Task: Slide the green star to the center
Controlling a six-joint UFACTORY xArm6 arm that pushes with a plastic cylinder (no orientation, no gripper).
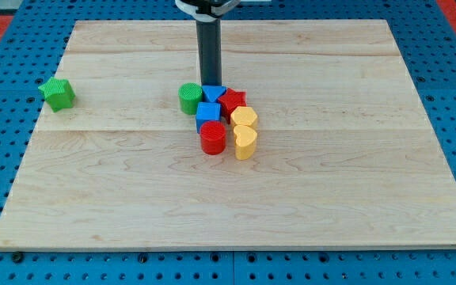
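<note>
Green star [57, 93]: it sat alone near the bench's left edge, well apart from everything else, toward the view's top-left.
Bench [331, 198]: a pale wooden board; most of its surface lay bare, so the star's way rightward looked free until the cluster.
Green cylinder [190, 98]: it stood at the left side of the middle cluster, the first block the star would meet if pushed too far.
Blue blocks [209, 112]: one blue piece sat just below the rod and a blue cube right under it, both packed against their neighbours.
Red cylinder [212, 138]: at the cluster's lower end, touching the blue cube above it.
Tool [210, 84]: the rod's tip rested at the top of the cluster, right behind the upper blue piece and far from the star; being a plain rod it had no jaws to open or close, and it gripped nothing.
Red star [233, 101]: right of the blue blocks.
Yellow blocks [245, 131]: a hexagon and a heart, stacked in line at the cluster's right.
Advice: I judged the tip ought to swing wide around the cluster, come to the star's far left side, and push steadily rightward through its middle, stopping short of the green cylinder.
</note>
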